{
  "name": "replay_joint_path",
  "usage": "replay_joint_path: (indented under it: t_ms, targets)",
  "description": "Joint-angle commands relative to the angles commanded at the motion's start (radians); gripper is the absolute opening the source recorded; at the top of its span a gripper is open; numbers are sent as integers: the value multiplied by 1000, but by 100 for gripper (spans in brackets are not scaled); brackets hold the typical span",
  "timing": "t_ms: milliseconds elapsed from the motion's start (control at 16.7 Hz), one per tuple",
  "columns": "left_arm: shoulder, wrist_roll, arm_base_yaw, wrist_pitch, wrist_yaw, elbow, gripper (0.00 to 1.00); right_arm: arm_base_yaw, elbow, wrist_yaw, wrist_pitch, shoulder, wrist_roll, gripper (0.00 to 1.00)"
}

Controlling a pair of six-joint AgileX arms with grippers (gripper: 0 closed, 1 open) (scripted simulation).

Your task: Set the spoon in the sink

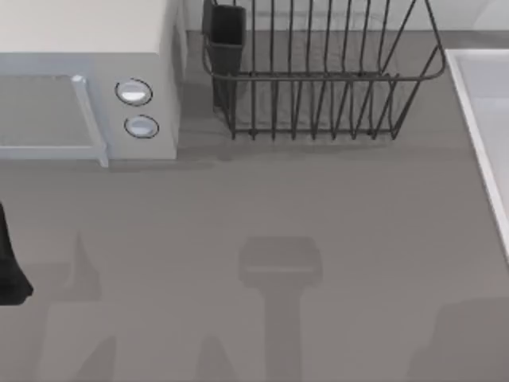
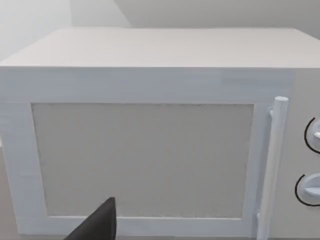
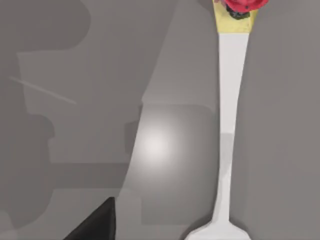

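As we see it from the right wrist: the spoon lies flat on the grey table, its white handle ending in a yellow and red tip.
Right gripper: a dark tip beside the spoon, apart from it; wide or narrow, we cannot tell.
Sink: pale rim at the right edge of the top view.
Left gripper: facing the white microwave; we cannot tell its state.
Dish rack: top centre, between microwave and sink.
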Motion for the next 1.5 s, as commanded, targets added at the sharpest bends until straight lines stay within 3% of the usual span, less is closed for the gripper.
replay_joint_path:
  t_ms: [300, 840, 1140, 1500]
  targets:
    - [0, 0, 0, 0, 0, 0, 100, 4, -27, 0, 40, 17, 3, 100]
    - [0, 0, 0, 0, 0, 0, 100, 6, -239, 0, 451, 210, 9, 100]
    - [0, 0, 0, 0, 0, 0, 100, 6, -250, 0, 470, 220, 10, 100]
    - [0, 0, 0, 0, 0, 0, 100, 6, -250, 0, 470, 220, 10, 55]
